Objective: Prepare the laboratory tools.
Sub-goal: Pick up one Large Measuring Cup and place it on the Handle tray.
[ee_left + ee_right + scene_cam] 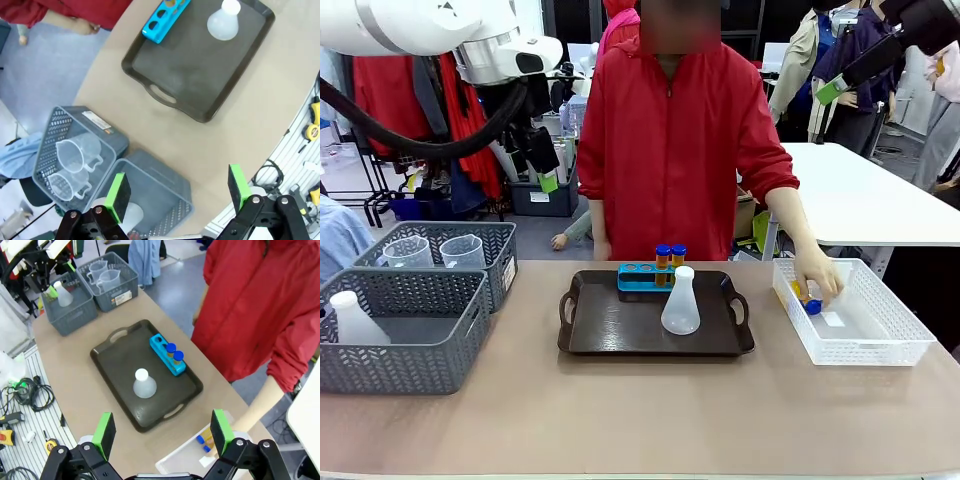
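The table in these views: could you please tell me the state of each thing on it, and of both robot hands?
Rack: upright on the tray, two holes filled.
Rack tubes: capped, upright.
Flask: upright on the tray.
Bin tubes: capped, in the bin by the person's hand.
Beakers: upright, empty, in the far basket.
Basket flask: upright in the near basket.
Left hand: open, empty.
Right hand: open, empty.

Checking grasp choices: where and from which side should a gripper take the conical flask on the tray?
Probably the conical flask by its neck, from above: it stands upright, the sloped body widens downward, and the tube rack crowds its far side.
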{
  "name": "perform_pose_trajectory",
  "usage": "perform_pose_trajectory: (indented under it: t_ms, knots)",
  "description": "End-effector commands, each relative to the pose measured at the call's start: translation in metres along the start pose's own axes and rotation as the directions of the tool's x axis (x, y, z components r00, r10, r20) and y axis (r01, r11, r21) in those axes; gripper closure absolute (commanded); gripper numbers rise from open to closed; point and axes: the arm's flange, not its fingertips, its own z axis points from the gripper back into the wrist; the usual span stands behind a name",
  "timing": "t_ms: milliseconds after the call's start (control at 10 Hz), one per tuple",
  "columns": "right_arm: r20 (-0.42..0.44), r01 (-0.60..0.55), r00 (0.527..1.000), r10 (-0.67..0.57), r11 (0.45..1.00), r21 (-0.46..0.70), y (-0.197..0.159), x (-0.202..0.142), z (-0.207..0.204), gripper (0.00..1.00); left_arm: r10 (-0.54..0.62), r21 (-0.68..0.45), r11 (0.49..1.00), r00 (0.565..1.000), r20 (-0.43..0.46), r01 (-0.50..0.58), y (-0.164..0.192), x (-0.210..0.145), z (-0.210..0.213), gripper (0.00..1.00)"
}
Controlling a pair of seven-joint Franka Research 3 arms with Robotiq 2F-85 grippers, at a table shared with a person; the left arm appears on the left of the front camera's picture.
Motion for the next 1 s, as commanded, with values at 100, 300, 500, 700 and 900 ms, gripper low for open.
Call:
perform_pose_trajectory:
  t_ms: [100,300,500,700,900]
  knots:
    - [0.011,-0.007,1.0,0.007,1.0,0.009,0.0,0.001,0.001,0.0,0.0,0.0,1.0,1.0,0.0,0.0,0.0,0.0,0.0,0.0]
    - [0.011,-0.007,1.0,0.007,1.0,0.009,0.0,0.001,0.001,0.0,0.099,0.028,0.995,0.995,-0.005,-0.099,0.02,-0.012,0.016,0.0]
    - [0.011,-0.007,1.0,0.007,1.0,0.009,0.0,0.001,0.001,0.0,0.232,0.065,0.97,0.973,0.022,-0.233,0.047,-0.031,0.032,0.0]
    - [0.011,-0.007,1.0,0.007,1.0,0.009,0.0,0.001,0.001,0.0,0.377,0.116,0.918,0.925,0.043,-0.379,0.083,-0.051,0.035,0.0]
    - [0.011,-0.007,1.0,0.007,1.0,0.009,0.0,0.001,0.001,0.0,0.468,0.129,0.873,0.883,0.049,-0.47,0.122,-0.078,0.026,0.0]
